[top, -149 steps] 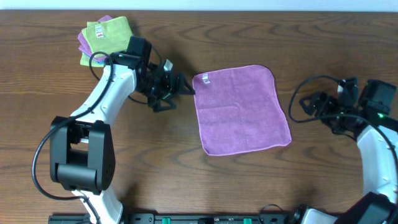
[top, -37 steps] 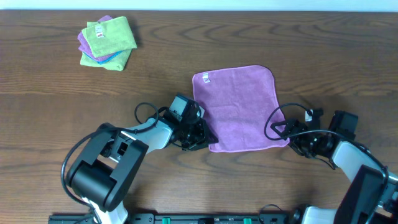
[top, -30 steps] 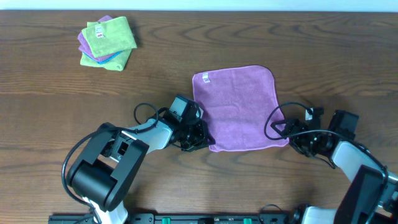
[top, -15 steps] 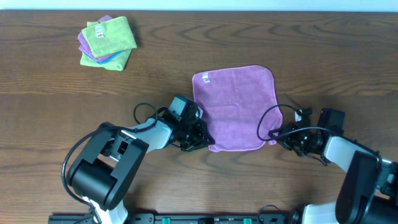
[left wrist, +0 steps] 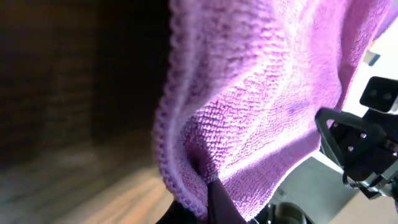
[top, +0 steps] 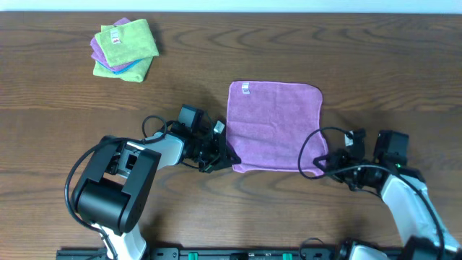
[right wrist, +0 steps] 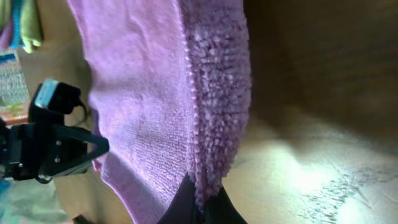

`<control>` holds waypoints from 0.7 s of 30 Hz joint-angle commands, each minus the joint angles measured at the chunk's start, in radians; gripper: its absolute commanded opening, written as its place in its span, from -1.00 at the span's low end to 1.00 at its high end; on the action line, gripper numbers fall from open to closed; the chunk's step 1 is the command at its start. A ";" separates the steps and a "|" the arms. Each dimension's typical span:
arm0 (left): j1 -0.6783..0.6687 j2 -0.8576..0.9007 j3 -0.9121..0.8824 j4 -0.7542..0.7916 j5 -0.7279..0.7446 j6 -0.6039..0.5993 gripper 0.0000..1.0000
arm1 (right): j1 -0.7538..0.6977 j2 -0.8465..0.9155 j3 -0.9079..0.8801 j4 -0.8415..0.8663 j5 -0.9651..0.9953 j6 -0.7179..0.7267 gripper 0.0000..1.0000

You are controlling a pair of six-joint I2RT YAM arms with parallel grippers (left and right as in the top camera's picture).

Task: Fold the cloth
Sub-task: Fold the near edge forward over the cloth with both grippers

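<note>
The purple cloth (top: 274,126) lies spread on the brown table, its white tag at the far left corner. My left gripper (top: 225,160) is shut on the cloth's near left corner; the left wrist view shows the cloth (left wrist: 261,99) pinched between dark fingertips (left wrist: 214,202). My right gripper (top: 323,165) is shut on the near right corner, where the hem bunches. Through the right wrist camera, the fuzzy hem of the cloth (right wrist: 214,93) runs down into the fingertips (right wrist: 193,205). Both near corners sit slightly lifted.
A stack of folded cloths (top: 124,48), green on top over purple and blue, lies at the far left of the table. Cables loop off both wrists close to the cloth's near edge.
The right gripper closed on the near right corner. Both grippers then shifted, and the cloth turned from a tilted lie to square with the table, its near edge drawn straight.
</note>
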 commanded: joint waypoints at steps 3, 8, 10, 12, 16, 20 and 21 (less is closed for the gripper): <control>0.010 -0.093 0.039 0.008 -0.031 -0.040 -0.88 | 0.000 -0.035 0.002 0.073 0.048 -0.016 -0.98; 0.010 -0.127 0.116 0.008 -0.166 -0.083 -0.88 | 0.024 -0.026 0.002 0.227 0.103 0.043 -0.97; 0.010 -0.122 0.124 0.016 -0.207 -0.096 -0.88 | 0.044 -0.018 0.002 0.271 0.131 0.059 -0.97; 0.012 -0.116 0.124 0.051 -0.232 -0.106 -0.88 | 0.071 -0.002 0.002 0.319 0.158 0.070 -0.97; 0.023 -0.103 0.124 0.113 -0.270 -0.126 -0.88 | 0.104 0.043 0.002 0.431 0.188 0.110 -0.97; 0.035 -0.090 0.124 0.185 -0.335 -0.149 -0.88 | 0.120 0.093 0.002 0.544 0.225 0.147 -0.97; 0.037 -0.084 0.124 0.207 -0.338 -0.156 -0.89 | 0.121 0.104 0.002 0.572 0.229 0.153 -0.98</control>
